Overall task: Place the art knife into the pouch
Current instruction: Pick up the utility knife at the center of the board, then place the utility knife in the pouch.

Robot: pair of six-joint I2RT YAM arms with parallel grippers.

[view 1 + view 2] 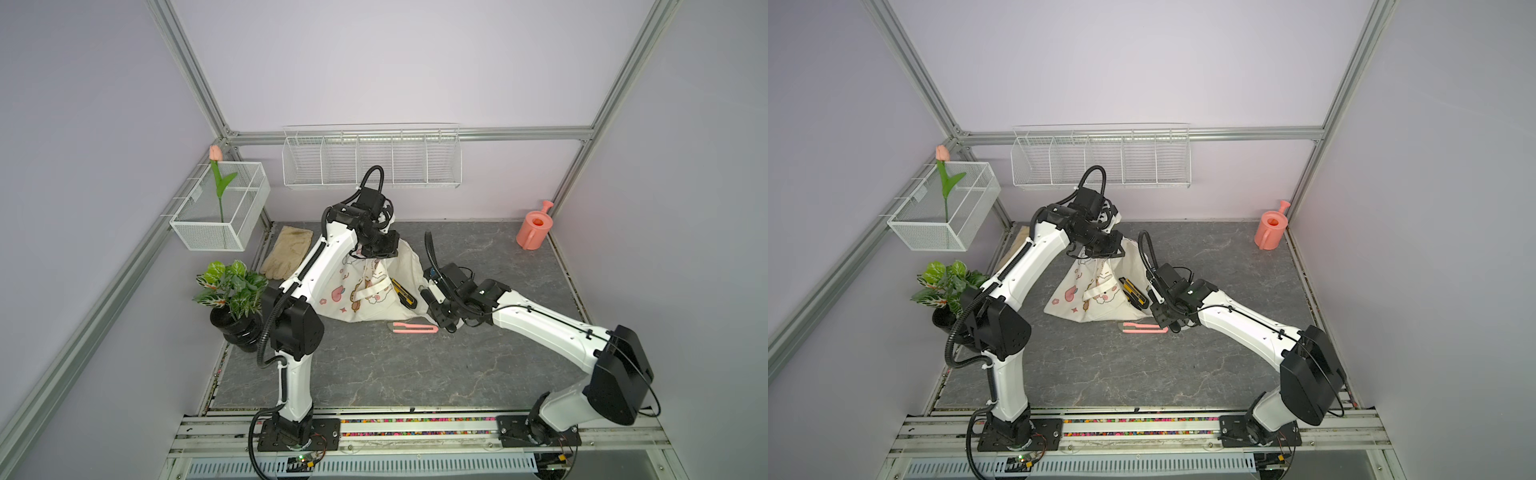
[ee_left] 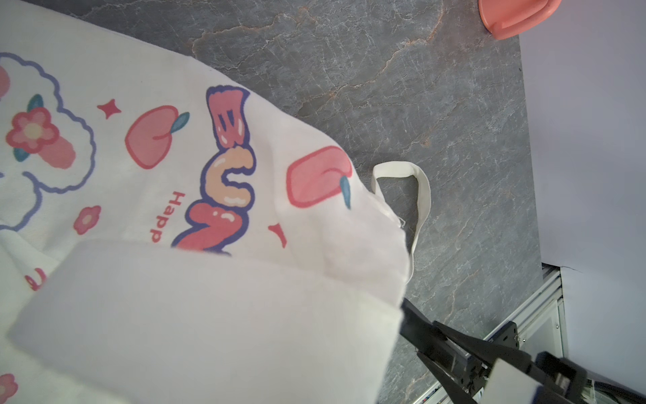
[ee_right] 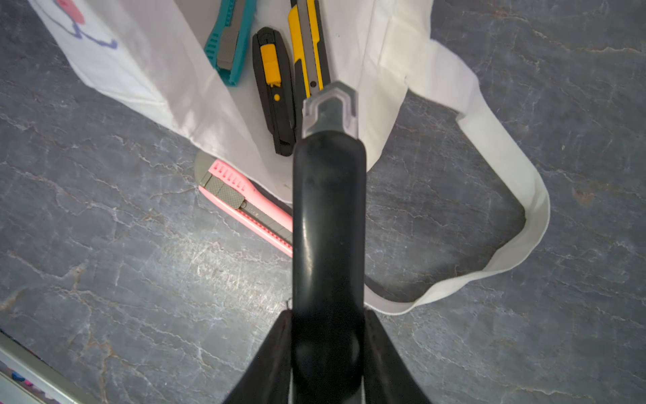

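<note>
The cream pouch (image 1: 365,291) (image 1: 1096,299) lies mid-table with its printed upper layer (image 2: 174,157) lifted, so its mouth gapes toward the right arm. My left gripper (image 1: 376,253) (image 1: 1096,255) is shut on that raised edge; in the left wrist view cloth hides both of its fingers (image 2: 430,332). My right gripper (image 1: 435,311) (image 1: 1160,309) (image 3: 328,314) is shut on a black art knife (image 3: 328,196) (image 1: 424,293) with a clear cap, pointing at the mouth. Three knives, teal (image 3: 227,42), black (image 3: 274,94) and yellow (image 3: 309,49), lie inside.
A pink knife (image 1: 415,329) (image 3: 244,206) lies on the table by the pouch's near corner. A pouch strap (image 3: 507,175) loops across the table. A beige glove (image 1: 286,251), a potted plant (image 1: 232,291), a wire basket (image 1: 220,216) and a pink watering can (image 1: 534,228) stand around.
</note>
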